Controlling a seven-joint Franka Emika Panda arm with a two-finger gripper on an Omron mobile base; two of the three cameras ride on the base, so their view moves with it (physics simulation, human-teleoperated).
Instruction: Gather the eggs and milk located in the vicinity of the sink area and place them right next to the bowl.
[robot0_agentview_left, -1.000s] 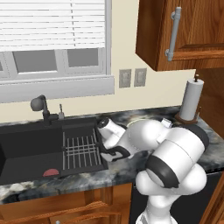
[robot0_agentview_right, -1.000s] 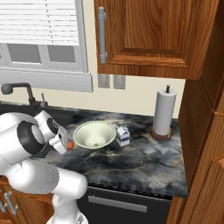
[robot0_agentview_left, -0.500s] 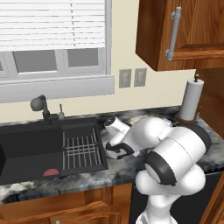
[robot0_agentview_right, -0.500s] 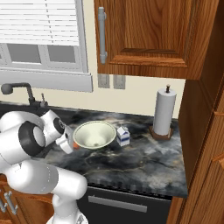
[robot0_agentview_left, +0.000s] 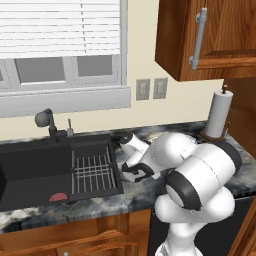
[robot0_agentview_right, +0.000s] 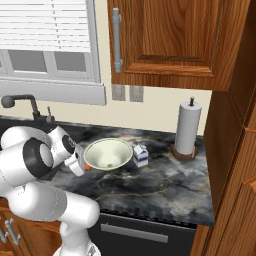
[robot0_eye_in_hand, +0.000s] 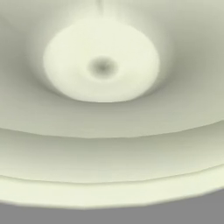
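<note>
So compared to a second back, the arm has swung away from the sink (robot0_agentview_left: 45, 175) and toward the bowl (robot0_agentview_right: 108, 154); nothing on the counter (robot0_agentview_right: 150, 185) seems to have budged. The gripper (robot0_agentview_right: 82, 164) now sits right at the bowl's left rim, and there's an orange-brown bit at its tip that looks like the egg (robot0_agentview_right: 87, 167), just beside the rim. Honestly can't tell how the jaws stand, the hand blocks them, though they seem to be pinching that egg.

Containers: the sink basin has a wire rack (robot0_agentview_left: 92, 172) on its right side and a flat red piece (robot0_agentview_left: 58, 197) near its front edge. The bowl looks bare inside, and the hand view stares straight down into its pale interior (robot0_eye_in_hand: 101, 61).

The milk (robot0_agentview_right: 140, 155) stands upright just right of the bowl, close to touching. It has a bluish patch, but any writing is too small to read. The paper-towel roll (robot0_agentview_right: 187, 129) stands further right.
</note>
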